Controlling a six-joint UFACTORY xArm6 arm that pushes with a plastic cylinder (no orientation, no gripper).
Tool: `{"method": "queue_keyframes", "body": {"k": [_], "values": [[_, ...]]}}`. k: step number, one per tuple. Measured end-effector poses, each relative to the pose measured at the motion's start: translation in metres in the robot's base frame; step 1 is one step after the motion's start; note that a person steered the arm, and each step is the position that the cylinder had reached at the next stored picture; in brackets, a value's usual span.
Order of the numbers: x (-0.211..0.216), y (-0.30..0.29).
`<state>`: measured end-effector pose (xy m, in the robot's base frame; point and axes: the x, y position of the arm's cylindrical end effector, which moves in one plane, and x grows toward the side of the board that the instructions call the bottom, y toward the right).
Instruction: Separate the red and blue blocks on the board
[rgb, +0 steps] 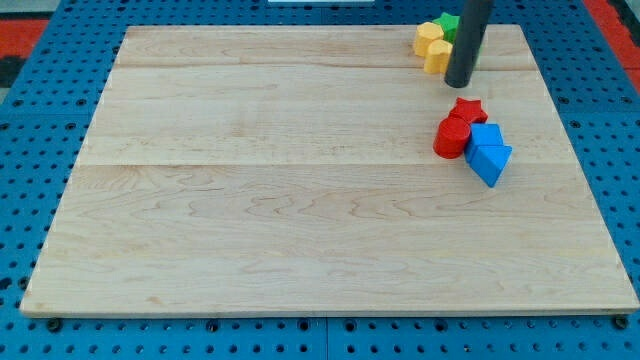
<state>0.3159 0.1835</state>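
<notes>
A red star block (467, 109) and a red round block (451, 137) sit together at the board's right side. Two blue blocks touch them on the right: a blue cube-like block (486, 136) and a blue wedge-shaped block (490, 160) just below it. My tip (459, 83) is the lower end of a dark rod that comes down from the view's top. It stands just above the red star, a small gap away, and right beside the yellow blocks.
Two yellow blocks (434, 45) and a green block (449, 24) cluster at the board's top right, partly hidden by the rod. The wooden board (300, 200) lies on a blue pegboard surface (40, 120).
</notes>
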Motion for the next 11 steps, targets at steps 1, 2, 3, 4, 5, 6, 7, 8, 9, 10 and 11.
{"method": "queue_keyframes", "body": {"k": [1,2,3,4,5,6,7,8,9,10,11], "values": [[0.018,0.037],[0.062,-0.022],[0.103,-0.139],[0.084,-0.156],[0.096,-0.133],[0.119,-0.038],[0.139,0.008],[0.186,-0.058],[0.178,-0.113],[0.144,-0.195],[0.147,-0.221]]}}
